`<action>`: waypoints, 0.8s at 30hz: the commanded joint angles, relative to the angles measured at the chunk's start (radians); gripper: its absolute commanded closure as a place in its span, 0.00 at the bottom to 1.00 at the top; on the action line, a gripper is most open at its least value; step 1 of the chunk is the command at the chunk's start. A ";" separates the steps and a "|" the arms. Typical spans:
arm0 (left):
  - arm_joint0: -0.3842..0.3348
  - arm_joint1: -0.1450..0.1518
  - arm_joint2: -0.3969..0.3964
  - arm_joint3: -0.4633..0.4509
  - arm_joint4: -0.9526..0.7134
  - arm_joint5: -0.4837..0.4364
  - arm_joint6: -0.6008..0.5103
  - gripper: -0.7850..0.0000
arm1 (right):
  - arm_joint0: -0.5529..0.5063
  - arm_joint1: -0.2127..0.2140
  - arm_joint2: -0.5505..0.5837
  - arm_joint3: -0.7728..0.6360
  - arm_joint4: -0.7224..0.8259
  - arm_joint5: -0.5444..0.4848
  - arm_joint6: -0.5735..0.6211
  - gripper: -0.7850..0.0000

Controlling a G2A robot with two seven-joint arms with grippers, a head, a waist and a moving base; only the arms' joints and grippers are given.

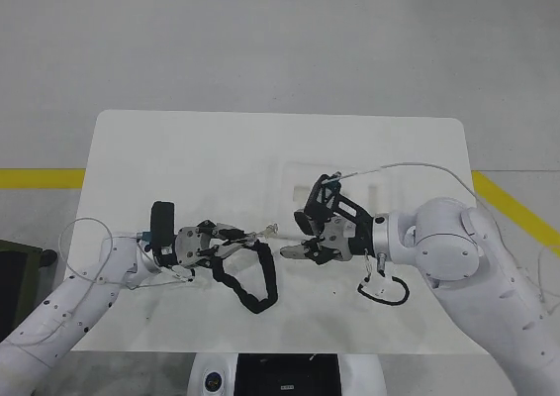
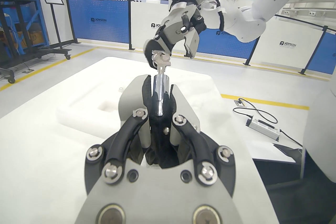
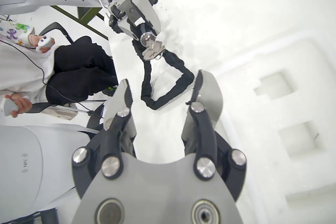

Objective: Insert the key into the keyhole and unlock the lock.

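My left gripper [image 2: 158,93] is shut on the lock's chrome cylinder [image 2: 159,97], held above the white table. The key [image 2: 162,61] sticks out of the cylinder's end, with a second key hanging from its ring [image 3: 153,51]. The lock's black cable loop [image 3: 168,92] droops below it. In the top view the left gripper [image 1: 226,241] points right at the key [image 1: 265,233]. My right gripper [image 1: 295,247] faces it, open, a short way off. In the left wrist view the key sits close to one of the right gripper's [image 2: 170,53] pads. The right gripper [image 3: 162,92] holds nothing.
A white foam tray [image 1: 295,178] with square recesses [image 3: 274,84] lies on the table behind the grippers. A loose black cable loop [image 1: 384,290] hangs under the right arm. The table's front edge [image 1: 161,348] is near the left arm.
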 commanded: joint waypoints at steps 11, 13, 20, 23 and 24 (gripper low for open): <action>0.019 0.005 -0.009 -0.024 -0.093 -0.081 -0.081 1.00 | 0.011 0.006 -0.011 0.007 -0.058 -0.192 -0.054 0.00; 0.019 0.005 -0.008 -0.024 -0.092 -0.081 -0.081 1.00 | 0.011 0.006 -0.011 0.007 -0.058 -0.192 -0.054 0.00; 0.015 0.010 -0.003 -0.018 -0.071 -0.081 -0.081 1.00 | 0.011 0.006 -0.011 0.007 -0.058 -0.192 -0.054 0.00; 0.013 0.013 0.016 -0.011 -0.088 -0.081 -0.082 1.00 | 0.006 0.007 -0.013 -0.005 -0.108 -0.233 -0.080 0.00; 0.011 0.015 0.024 -0.007 -0.103 -0.081 -0.083 1.00 | 0.008 0.008 -0.011 -0.008 -0.134 -0.267 -0.100 0.00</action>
